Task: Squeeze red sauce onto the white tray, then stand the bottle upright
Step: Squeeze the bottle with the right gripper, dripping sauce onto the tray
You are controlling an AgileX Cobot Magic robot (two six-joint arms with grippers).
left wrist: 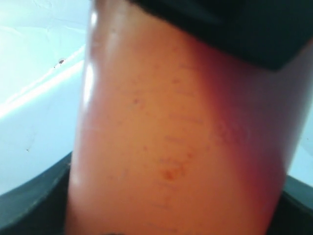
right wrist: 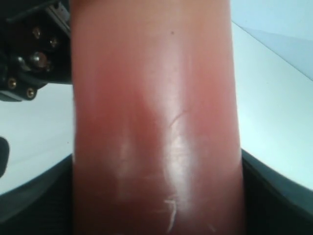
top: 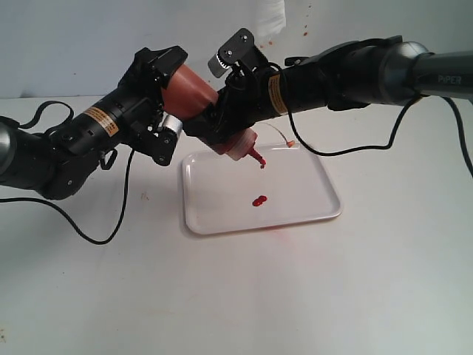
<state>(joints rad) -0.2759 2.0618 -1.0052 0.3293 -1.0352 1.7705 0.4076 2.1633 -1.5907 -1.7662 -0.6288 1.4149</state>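
**At upper centre: squeezing judged in hand**

The left gripper [top: 167,97] and right gripper [top: 225,107] are closed around the translucent cylindrical plastic squeeze bottle [top: 191,89], held tilted, nozzle down. Dark-red sauce [top: 259,200] is blobbed mid-frame on the flat white rectangular plastic tray [top: 303,188]. Next, a slow righting and a level set-down are called for.

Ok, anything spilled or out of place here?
Small red specks dot the back wall, away from the white tray, and a faint pinkish smear marks the table by its front rim. The red sauce lies inside, below the tilted bottle.
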